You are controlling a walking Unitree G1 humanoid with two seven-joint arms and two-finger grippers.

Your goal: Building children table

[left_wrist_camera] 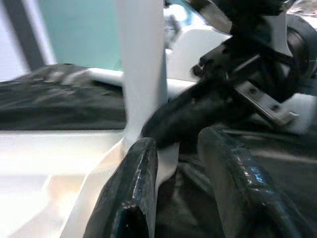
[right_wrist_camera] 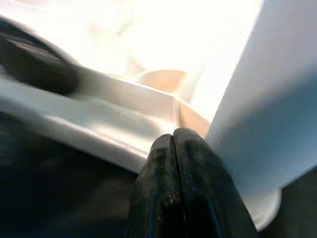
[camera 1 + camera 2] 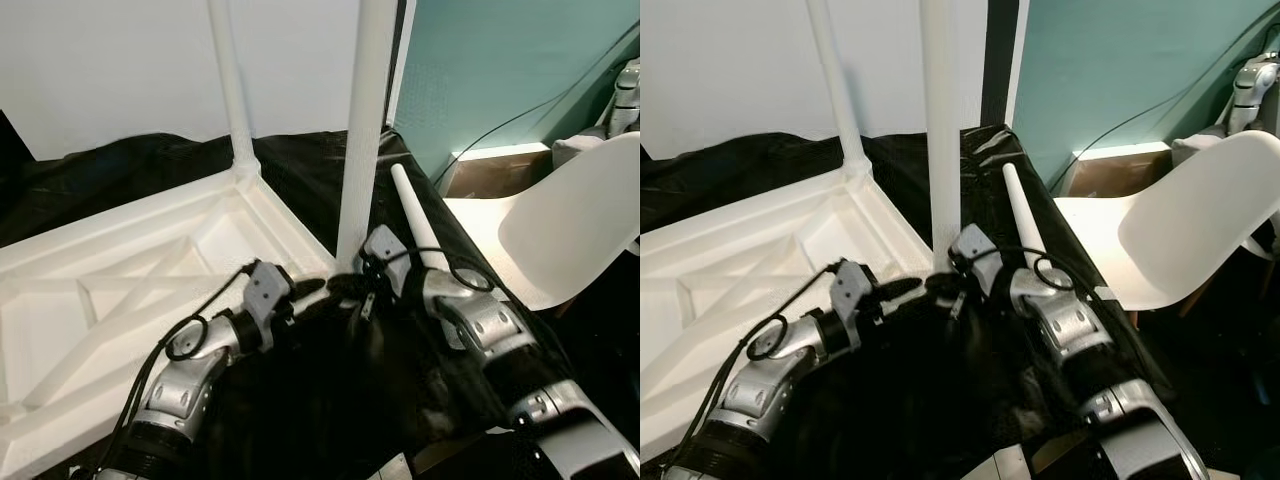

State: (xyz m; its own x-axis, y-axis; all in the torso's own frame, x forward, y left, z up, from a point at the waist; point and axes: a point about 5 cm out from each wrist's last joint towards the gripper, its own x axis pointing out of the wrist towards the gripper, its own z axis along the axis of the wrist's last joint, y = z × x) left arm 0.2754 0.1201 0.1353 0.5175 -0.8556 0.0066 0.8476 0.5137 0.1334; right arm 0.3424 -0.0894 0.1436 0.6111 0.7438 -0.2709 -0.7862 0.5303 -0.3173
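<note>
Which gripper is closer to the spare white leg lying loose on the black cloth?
Right. The right gripper is beside the loose leg; the left gripper is beyond the upright leg.

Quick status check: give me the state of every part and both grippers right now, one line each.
Tabletop: upside down on the black cloth, ribbed underside up.
Far leg: upright in its corner.
Near leg: upright at the near corner, both grippers at its base.
Loose leg: lying on the cloth, not fitted.
Left gripper: open, fingers beside the near leg's base.
Right gripper: shut, tips against the near leg's base.
Chair: standing at the right.
</note>
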